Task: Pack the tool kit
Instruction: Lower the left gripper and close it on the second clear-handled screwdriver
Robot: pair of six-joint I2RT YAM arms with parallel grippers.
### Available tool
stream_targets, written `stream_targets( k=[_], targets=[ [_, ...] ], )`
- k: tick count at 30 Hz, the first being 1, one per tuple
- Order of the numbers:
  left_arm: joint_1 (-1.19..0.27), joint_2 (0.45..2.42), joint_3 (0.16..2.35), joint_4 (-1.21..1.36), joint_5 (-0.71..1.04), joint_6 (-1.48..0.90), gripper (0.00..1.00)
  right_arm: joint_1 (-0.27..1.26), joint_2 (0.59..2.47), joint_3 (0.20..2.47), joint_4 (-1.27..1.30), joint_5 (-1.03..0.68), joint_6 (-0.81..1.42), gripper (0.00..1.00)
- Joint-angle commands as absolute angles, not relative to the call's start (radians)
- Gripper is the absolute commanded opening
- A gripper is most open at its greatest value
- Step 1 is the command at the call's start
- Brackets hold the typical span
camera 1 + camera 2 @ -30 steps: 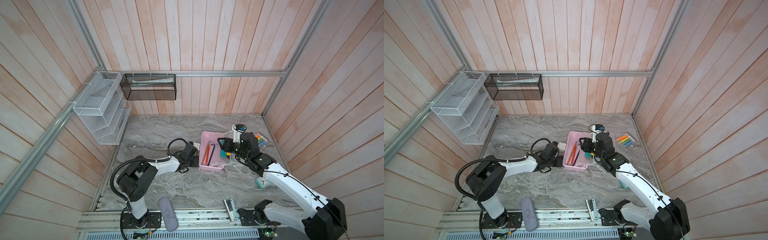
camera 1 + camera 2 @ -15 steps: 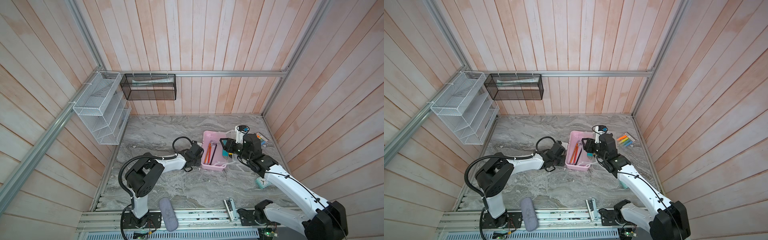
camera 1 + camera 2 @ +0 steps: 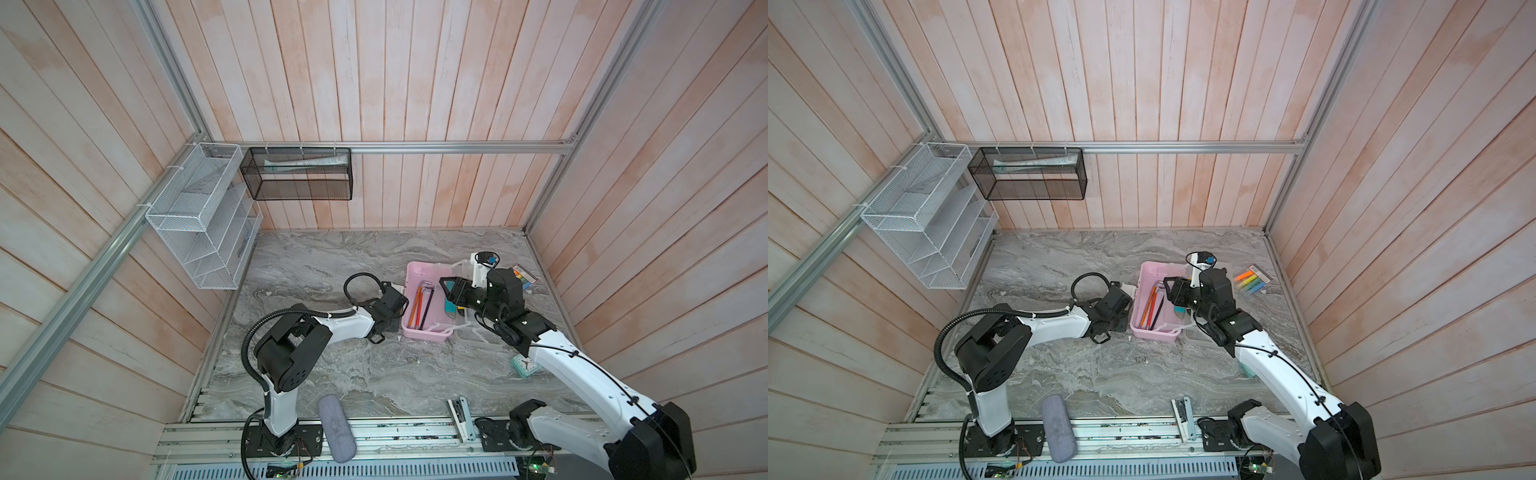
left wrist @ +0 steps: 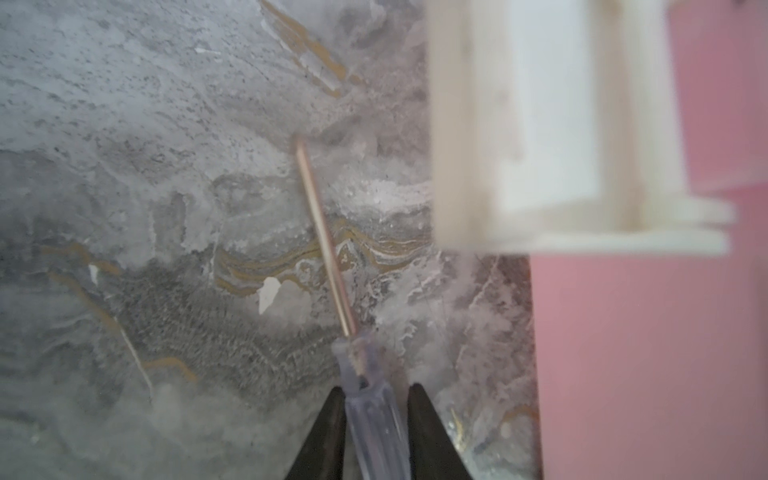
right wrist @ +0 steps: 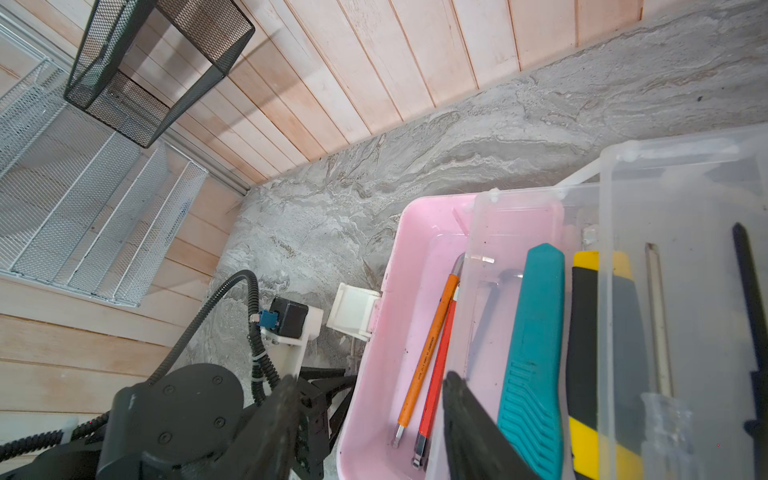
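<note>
Screwdriver [image 4: 325,237] lies clamped in the left gripper [image 4: 376,388] beside the pink box [image 4: 644,332]. Right gripper [image 5: 370,376] hangs with its jaws apart, empty.

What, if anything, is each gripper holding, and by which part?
Left gripper: the screwdriver, pinched at its clear handle, lying on the table. Right gripper: nothing; its jaws stand open above the pink box.

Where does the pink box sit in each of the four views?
Top view: pink box right of centre on the table.
Top view: same spot.
Left wrist: blurred pink wall beside the screwdriver.
Right wrist: open interior holding an orange tool.
Shared landmark: its white latch.
</note>
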State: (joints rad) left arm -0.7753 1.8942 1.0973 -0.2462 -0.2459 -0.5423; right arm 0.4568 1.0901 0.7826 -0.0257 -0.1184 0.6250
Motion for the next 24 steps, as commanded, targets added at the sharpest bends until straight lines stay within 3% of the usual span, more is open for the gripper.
stream_targets(
  k=[1, 12, 24],
  targets=[
    [-0.779, 1.904, 1.054, -0.288, -0.265, -0.56, 0.27, 0.452, 1.079, 0.773, -0.01, -0.132, 0.63, 0.54],
    [-0.77, 1.827, 1.016, -0.312, -0.268, -0.574, 0.0, 0.451, 1.079, 0.773, -0.004, -0.138, 0.631, 0.54],
    [-0.773, 1.503, 1.054, -0.424, -0.188, -0.575, 0.0, 0.417, 1.036, 0.788, -0.026, -0.143, 0.638, 0.54]
  ],
)
